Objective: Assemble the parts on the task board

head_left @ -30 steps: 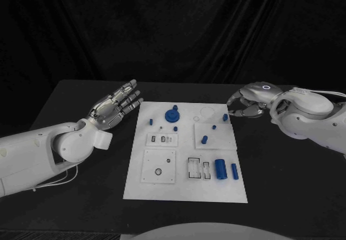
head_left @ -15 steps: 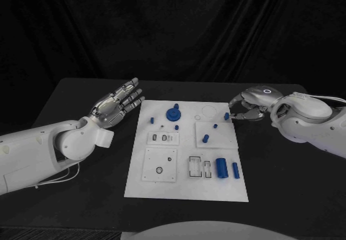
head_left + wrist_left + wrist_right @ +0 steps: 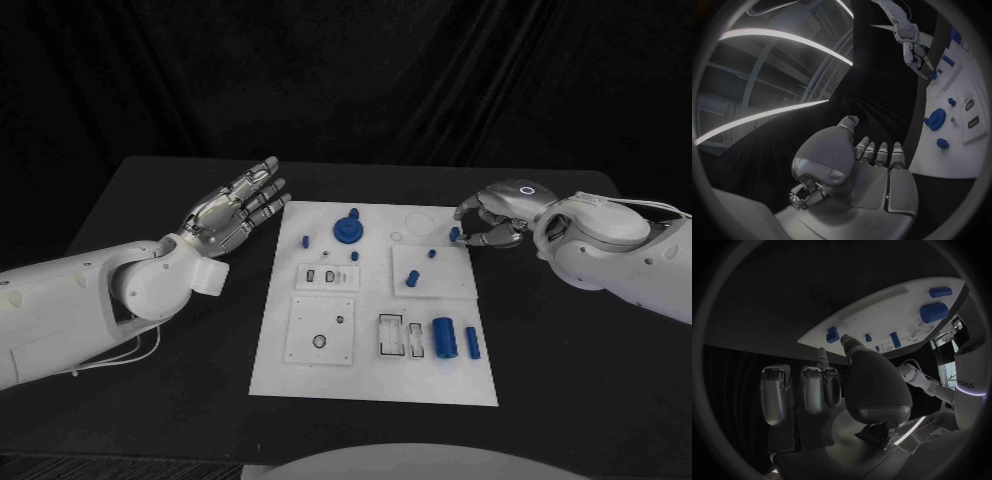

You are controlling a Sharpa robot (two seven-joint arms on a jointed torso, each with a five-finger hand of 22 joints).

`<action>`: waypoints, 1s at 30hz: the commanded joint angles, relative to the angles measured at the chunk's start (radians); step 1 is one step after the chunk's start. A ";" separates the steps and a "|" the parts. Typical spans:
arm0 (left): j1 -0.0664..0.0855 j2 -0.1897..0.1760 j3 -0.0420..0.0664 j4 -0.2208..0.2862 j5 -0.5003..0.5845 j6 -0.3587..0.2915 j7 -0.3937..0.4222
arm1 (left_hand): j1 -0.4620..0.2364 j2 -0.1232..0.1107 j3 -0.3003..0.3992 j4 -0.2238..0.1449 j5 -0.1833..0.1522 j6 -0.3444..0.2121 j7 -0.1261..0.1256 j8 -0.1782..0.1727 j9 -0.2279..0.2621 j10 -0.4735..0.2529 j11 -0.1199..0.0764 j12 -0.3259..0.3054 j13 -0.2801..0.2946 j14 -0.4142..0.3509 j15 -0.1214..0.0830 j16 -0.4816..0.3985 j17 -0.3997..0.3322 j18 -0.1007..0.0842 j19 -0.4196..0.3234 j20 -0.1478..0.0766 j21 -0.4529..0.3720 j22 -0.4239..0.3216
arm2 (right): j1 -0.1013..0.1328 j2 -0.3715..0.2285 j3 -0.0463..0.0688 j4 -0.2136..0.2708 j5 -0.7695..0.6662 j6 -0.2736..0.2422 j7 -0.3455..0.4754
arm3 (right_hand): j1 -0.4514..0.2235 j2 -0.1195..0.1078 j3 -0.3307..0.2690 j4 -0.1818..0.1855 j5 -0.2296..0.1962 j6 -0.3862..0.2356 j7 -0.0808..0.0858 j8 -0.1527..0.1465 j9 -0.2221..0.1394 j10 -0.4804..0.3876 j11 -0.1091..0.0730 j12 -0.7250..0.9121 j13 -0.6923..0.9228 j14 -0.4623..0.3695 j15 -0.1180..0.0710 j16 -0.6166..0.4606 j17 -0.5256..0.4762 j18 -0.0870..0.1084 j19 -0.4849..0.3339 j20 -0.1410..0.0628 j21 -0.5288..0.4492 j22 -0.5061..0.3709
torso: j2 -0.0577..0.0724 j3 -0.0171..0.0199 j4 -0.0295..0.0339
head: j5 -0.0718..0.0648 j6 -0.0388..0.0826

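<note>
Lying in the middle of the black surface (image 3: 159, 190), the white task board (image 3: 372, 385) is seen with its blue parts spread over it. A blue gear-shaped part (image 3: 348, 229) with a peg on top stands near the board's far edge, and a small blue peg (image 3: 304, 240) stands close to it on the side of the left arm. A slanted blue pin (image 3: 411, 279) lies on a raised square plate (image 3: 433, 272) on the board's right half. Two blue cylinders (image 3: 444, 336) lie side by side near the board's nearer right part, beside a row of rectangular slots (image 3: 389, 337).

The left hand (image 3: 232, 212) is held above the surface just beside the board's far left corner, thumb side up, its fingers (image 3: 261, 190) stretched out straight and close together; nothing is held in it.

The right hand (image 3: 498, 214) is placed at the board's far right edge with its fingers curled inward and down. A small blue part (image 3: 453, 234) sits at that edge right by the fingertips (image 3: 469, 239). In the right wrist view a blue block (image 3: 832, 334) at the board's rim is seen just beside the thumb tip, but whether it is touched or pinched cannot be told.
</note>
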 commanded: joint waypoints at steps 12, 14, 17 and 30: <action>0.000 -0.004 0.001 0.002 -0.008 0.019 0.012 | -0.010 0.000 0.001 -0.009 0.007 -0.002 0.007 0.002 0.001 0.000 0.004 -0.001 -0.002 0.000 0.006 -0.004 -0.001 -0.002 0.001 0.007 -0.003 -0.001 | -0.010 0.017 0.001 -0.020 -0.002 -0.002 -0.017 | 0.034 0.006 0.003 0.009 0.103 -0.016 0.003 0.071 0.062 0.102 0.008 0.003 0.263 0.104 0.006 0.003 0.263 -0.008 0.102 0.004 0.003 0.263 | 0.000 -0.0008 0.0005 | 0.000 -0.006; 0.000 -0.004 0.001 0.002 -0.008 0.019 0.012 | -0.010 0.000 0.001 -0.009 0.007 -0.002 0.007 0.002 0.001 0.000 0.004 -0.001 -0.002 0.000 0.006 -0.004 -0.001 -0.002 0.001 0.007 -0.003 -0.001 | -0.010 0.019 0.001 -0.021 -0.002 -0.004 -0.016 | 0.037 0.008 0.003 0.007 0.112 -0.016 0.003 0.084 0.073 0.102 0.009 0.003 0.263 0.104 0.006 0.003 0.263 -0.008 0.102 0.005 0.003 0.263 | 0.000 -0.0006 0.0003 | -0.001 -0.006; 0.000 -0.004 0.001 0.001 -0.008 0.019 0.010 | -0.010 0.000 0.001 -0.009 0.007 -0.002 0.007 0.002 0.001 0.000 0.004 -0.001 -0.002 0.000 0.006 -0.004 -0.001 -0.002 0.001 0.007 -0.003 -0.001 | -0.011 0.022 0.001 -0.024 -0.002 -0.004 -0.014 | 0.040 0.009 0.004 0.004 0.125 -0.017 0.003 0.103 0.090 0.102 0.009 0.003 0.263 0.104 0.007 0.003 0.263 -0.008 0.102 0.005 0.003 0.263 | 0.000 -0.0002 0.0002 | -0.002 -0.009; 0.000 -0.009 0.001 0.004 -0.008 0.018 0.008 | -0.012 0.000 0.002 -0.011 0.008 -0.002 0.007 0.002 0.001 0.000 0.003 -0.001 -0.002 0.000 0.006 -0.004 -0.001 -0.002 0.001 0.007 -0.003 -0.001 | -0.012 0.037 0.001 -0.036 -0.002 0.006 -0.011 | 0.042 0.015 0.007 -0.003 0.137 -0.014 0.001 0.140 0.123 0.102 0.008 0.003 0.263 0.104 0.006 0.003 0.263 -0.008 0.102 0.005 0.003 0.263 | 0.000 -0.0004 -0.0016 | 0.001 -0.015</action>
